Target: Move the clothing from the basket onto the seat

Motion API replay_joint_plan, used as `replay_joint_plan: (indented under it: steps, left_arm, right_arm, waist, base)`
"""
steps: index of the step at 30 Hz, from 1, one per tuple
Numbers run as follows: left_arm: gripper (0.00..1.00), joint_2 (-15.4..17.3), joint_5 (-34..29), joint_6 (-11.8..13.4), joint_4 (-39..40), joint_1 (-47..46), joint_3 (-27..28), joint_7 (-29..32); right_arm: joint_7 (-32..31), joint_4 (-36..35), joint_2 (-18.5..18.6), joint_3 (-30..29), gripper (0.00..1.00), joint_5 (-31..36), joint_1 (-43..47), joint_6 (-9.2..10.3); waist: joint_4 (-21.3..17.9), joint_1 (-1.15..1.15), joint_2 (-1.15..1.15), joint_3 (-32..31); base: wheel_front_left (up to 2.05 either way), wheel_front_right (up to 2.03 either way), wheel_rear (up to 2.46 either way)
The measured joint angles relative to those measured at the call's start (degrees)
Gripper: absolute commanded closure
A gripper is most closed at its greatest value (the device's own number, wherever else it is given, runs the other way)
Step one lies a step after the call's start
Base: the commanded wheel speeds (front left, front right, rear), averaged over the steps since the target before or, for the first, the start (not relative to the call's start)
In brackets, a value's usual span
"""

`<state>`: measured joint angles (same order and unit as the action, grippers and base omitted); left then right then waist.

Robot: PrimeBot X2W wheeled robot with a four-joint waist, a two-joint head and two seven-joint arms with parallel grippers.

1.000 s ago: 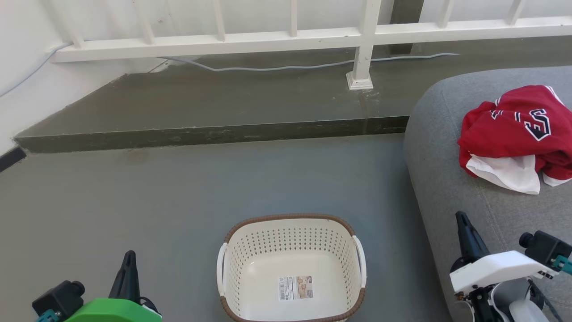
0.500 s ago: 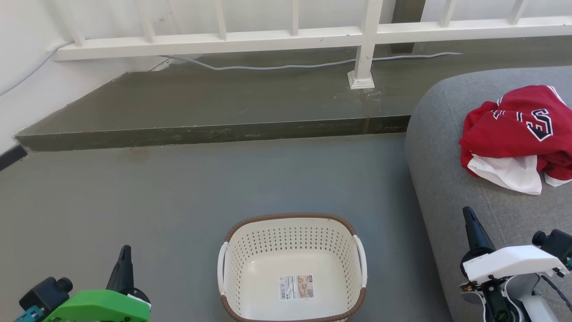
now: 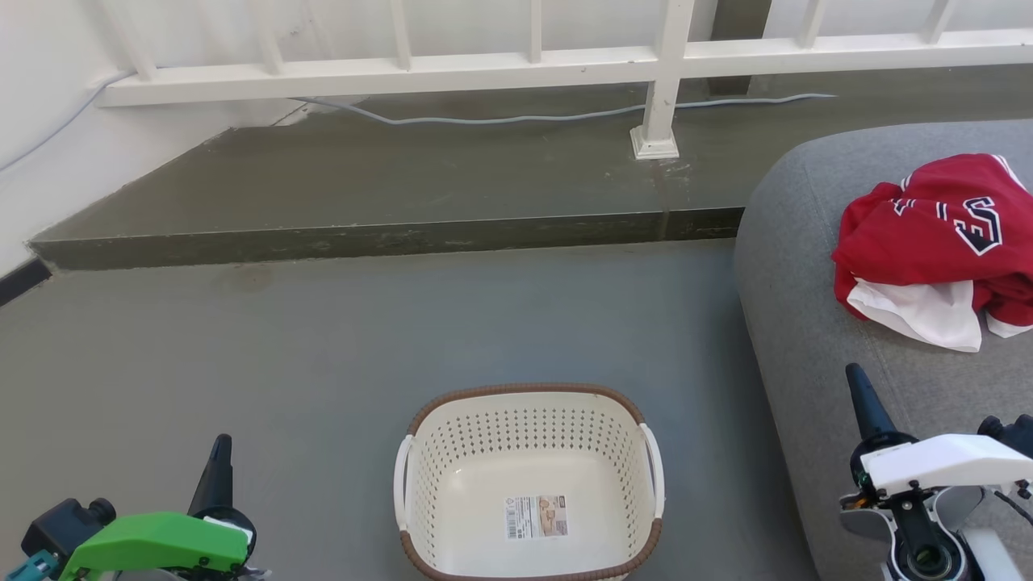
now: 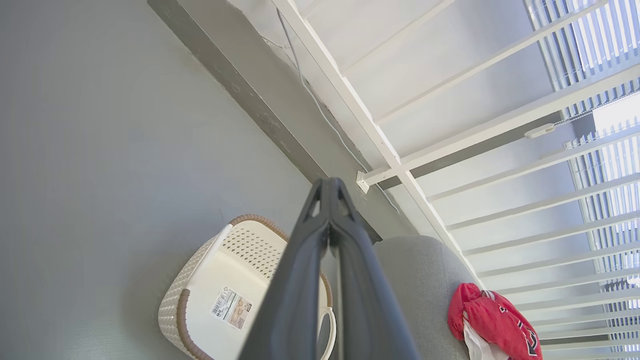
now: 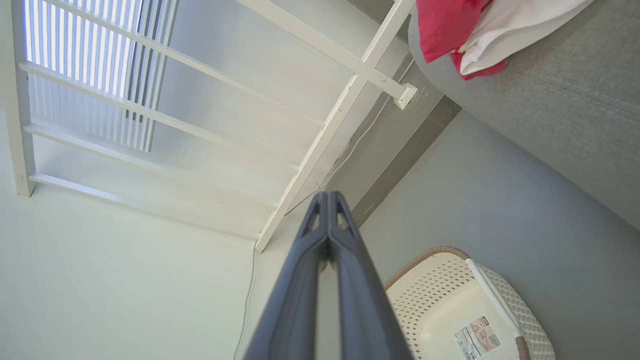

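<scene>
Head view: clothing [image 3: 928,234] heaped on the seat [image 3: 807,323] at right, basket [image 3: 516,390] on the floor [image 3: 323,347] to its left; left gripper [image 3: 220,444] and right gripper [image 3: 855,373] both closed, holding nothing.

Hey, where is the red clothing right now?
In the head view the clothing lies bunched on the seat at the right edge, beyond the right tool and right of the basket.

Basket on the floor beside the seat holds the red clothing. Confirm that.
Not right. The basket on the floor beside the seat holds nothing but a label. The red clothing lies on the seat, as the head view shows.
</scene>
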<state>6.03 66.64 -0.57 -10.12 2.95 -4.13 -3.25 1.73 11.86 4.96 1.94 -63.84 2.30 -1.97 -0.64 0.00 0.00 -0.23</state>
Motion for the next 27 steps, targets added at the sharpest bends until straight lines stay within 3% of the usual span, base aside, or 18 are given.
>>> replay_joint_plan:
  steps: [27]
  left_arm:
    - [1.00,-1.30,18.29,-4.05,-3.15,-3.34,3.82,4.76]
  right_arm:
    - [-4.00,2.44,-0.82,-4.67,1.00,-19.84,-3.43,-3.08]
  waist:
    - [0.43,0.00,0.00,0.27]
  base:
    - [0.00,0.00,0.00]
